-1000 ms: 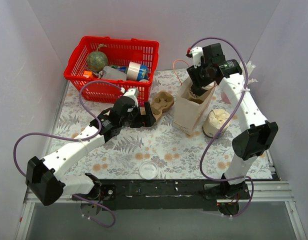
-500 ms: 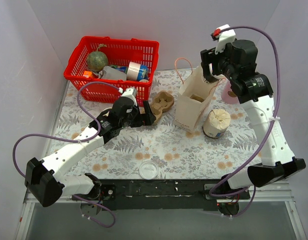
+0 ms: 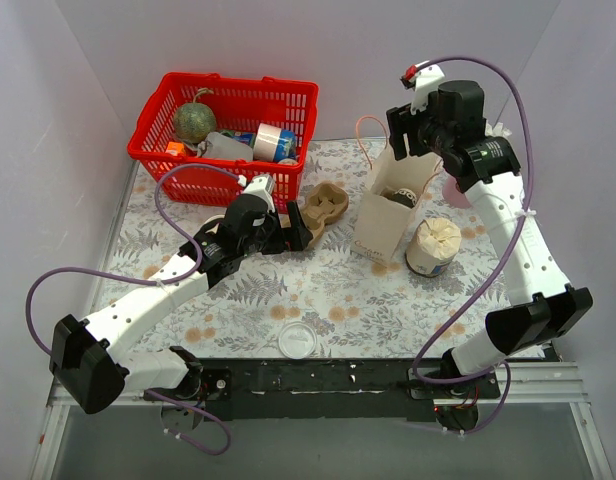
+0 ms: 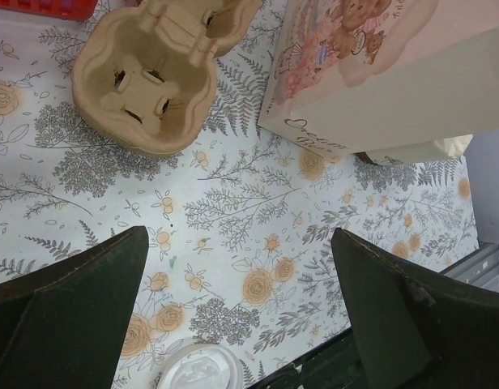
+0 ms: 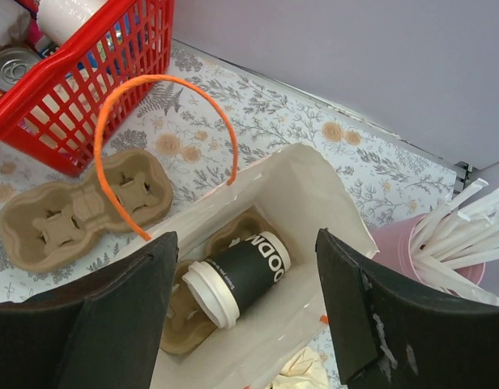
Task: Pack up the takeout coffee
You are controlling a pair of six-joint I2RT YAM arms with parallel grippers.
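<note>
Floral-print table (image 3: 318, 290), lilac walls: your right gripper (image 3: 413, 140) hangs above the open paper bag (image 3: 380, 228) at 1 o'clock, fingers spread wide, holding nothing. The takeout coffee (image 5: 237, 275) lies on its side inside the bag, its white lid toward 8 o'clock in the wrist view, on a pulp tray (image 5: 187, 326). Your left gripper (image 4: 239, 239), fingers likewise apart and empty, hovers over the table near a loose cup carrier (image 4: 144, 77). A red basket (image 3: 223, 125) sits at 11 o'clock.
</note>
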